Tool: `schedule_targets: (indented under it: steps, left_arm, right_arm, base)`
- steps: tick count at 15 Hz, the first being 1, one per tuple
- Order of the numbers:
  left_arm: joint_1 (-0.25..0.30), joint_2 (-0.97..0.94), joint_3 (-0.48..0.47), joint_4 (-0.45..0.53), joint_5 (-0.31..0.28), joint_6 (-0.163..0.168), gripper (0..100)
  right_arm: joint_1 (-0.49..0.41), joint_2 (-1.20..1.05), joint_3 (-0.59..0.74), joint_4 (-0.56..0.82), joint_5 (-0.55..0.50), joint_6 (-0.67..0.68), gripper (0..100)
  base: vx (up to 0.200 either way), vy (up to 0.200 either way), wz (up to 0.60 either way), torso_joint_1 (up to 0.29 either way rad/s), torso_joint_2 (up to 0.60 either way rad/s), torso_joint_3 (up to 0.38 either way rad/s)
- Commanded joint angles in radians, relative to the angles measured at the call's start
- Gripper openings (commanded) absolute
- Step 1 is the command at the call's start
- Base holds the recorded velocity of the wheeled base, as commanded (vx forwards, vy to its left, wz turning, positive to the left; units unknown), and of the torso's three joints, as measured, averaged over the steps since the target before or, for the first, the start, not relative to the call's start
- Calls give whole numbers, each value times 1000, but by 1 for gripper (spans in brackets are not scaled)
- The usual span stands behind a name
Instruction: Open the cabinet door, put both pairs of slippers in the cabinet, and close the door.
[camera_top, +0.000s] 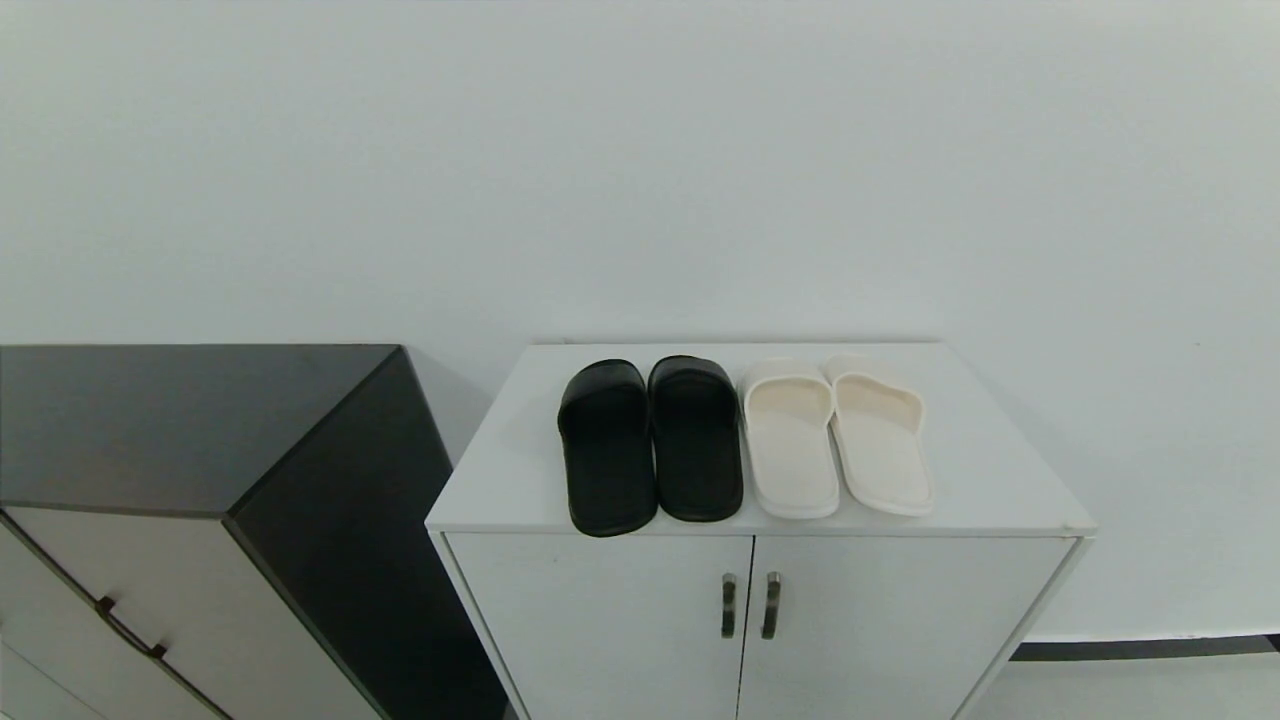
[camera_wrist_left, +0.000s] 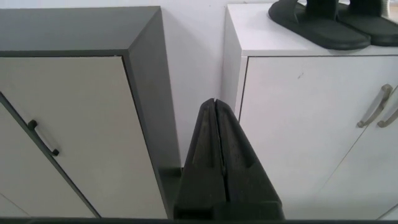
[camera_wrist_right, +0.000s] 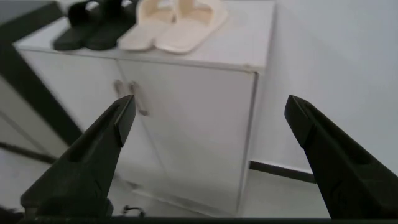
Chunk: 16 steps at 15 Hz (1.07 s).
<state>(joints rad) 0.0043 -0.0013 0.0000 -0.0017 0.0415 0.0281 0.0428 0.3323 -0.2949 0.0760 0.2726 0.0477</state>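
Left gripper (camera_wrist_left: 215, 104): black fingers pressed together, holding nothing, low in front of the gap between the two cabinets. Right gripper (camera_wrist_right: 210, 106): fingers spread wide, empty, facing the white two-door cabinet (camera_top: 980, 450) from off its right front corner, well apart from it.

Both white doors shut. Two short metal bar handles (camera_top: 771, 605) sit side by side at the centre seam, neither gripper near them.

On the cabinet top, near the front edge: pair of black rubber slide slippers (camera_top: 650, 445) to the left, pair of cream rubber slide slippers (camera_top: 838, 440) just beside it to the right, toes toward the wall. Dark-topped cabinet with pale doors (camera_top: 200, 420) stands to the left.

Judgement: nothing done yet. Door to open, both pairs to stow, door to close: all left.
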Motion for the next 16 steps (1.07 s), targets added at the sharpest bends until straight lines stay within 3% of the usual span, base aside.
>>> schedule_targets:
  steps: [1,3,5,7,9,14,16]
  left_arm:
    - [0,1,0,0,0,4,0]
    - [0,1,0,0,0,3,0]
    - [0,1,0,0,0,3,0]
    - [0,1,0,0,0,3,0]
    - [0,1,0,0,0,3,0]
    - [0,1,0,0,0,3,0]
    - [0,1,0,0,0,0,0]
  right_arm:
    - [65,413,-158,-110,77,43,100]
    - [174,597,-176,-318,24,133,100]
    - [328,695,-194,-393,-124,161,100]
    - [566,806,-228,-453,-323,176,100]
    - [690,913,-294,-493,-452,207,100]
    - [770,1209,-478,-519,-655,212,100]
    - [764,1321,-543,-611,-773,207,100]
  base:
    - [0,0,0,0,0,0]
    - [0,0,0,0,0,0]
    - [0,0,0,0,0,0]
    - [0,0,0,0,0,0]
    - [0,0,0,0,0,0]
    - [0,0,0,0,0,0]
    - [0,0,0,0,0,0]
